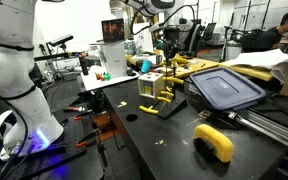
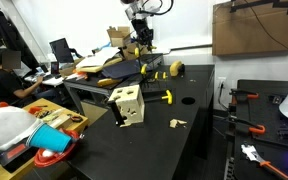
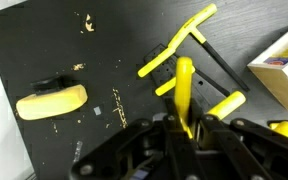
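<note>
End effector (image 3: pixel 187 128) grips a yellow stick (image 3: pixel 184 85) btwn its fingers, held over the black table (image 3: pixel 24 40). We see a yellow-black rack (image 3: pixel 179 40) just beside it, yellow block (image 3: pixel 51 102) well apart.

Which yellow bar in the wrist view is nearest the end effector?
The central yellow bar, which runs straight in between the fingers of the end effector. The long crossbar and the short crossbar lie farther out on the table.
</note>
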Tool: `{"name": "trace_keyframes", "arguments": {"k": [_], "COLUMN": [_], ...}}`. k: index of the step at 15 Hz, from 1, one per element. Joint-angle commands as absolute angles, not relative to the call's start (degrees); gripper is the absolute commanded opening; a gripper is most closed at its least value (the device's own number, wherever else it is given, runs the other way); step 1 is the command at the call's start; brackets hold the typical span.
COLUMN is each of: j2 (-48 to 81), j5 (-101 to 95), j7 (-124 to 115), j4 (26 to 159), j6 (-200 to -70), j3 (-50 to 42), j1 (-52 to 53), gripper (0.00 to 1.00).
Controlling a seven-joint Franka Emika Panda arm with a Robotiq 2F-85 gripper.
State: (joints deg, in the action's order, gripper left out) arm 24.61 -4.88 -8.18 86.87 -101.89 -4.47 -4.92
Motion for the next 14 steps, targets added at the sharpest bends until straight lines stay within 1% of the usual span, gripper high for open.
{"name": "trace_keyframes", "arguments": {"k": [1, 14], "j2": [24.5, 27.5], "j5": [-3.6, 1.4], "j7": [-10.8, -16.9], "j4": [86.7, 84.4], "j6": [-100.9, -100.8], "j3": [-5.0, -4.9], "j1": [-4.6, -4.4], "gripper": [0.04, 0.04]}}
